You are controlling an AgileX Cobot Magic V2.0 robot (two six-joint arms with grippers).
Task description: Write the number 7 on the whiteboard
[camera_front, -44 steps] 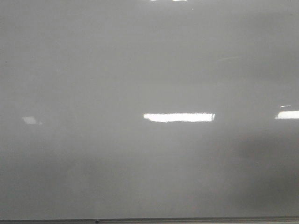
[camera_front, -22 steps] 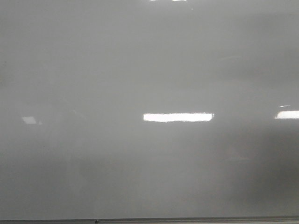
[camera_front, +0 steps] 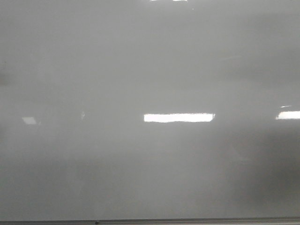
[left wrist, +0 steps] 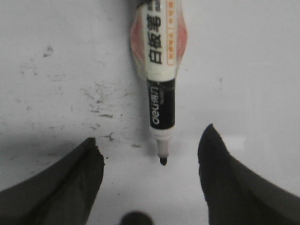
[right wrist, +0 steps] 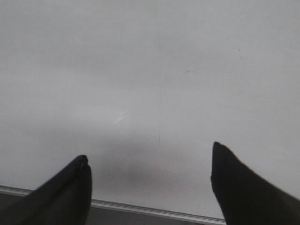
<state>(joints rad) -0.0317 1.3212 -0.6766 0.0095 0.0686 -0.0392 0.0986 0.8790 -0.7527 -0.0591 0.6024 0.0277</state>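
The front view has hardly changed from a second ago: the board (camera_front: 150,61) fills it, blank but for glare, and a faint smudge now shows left of centre; no 7 is visible. The left gripper (left wrist: 150,154) stands wide open with a marker (left wrist: 160,70) lying between its fingers, tip bare, gripped by neither; old ink specks lie beside it. The right gripper (right wrist: 150,164) gapes empty over the board near its frame (right wrist: 140,208).
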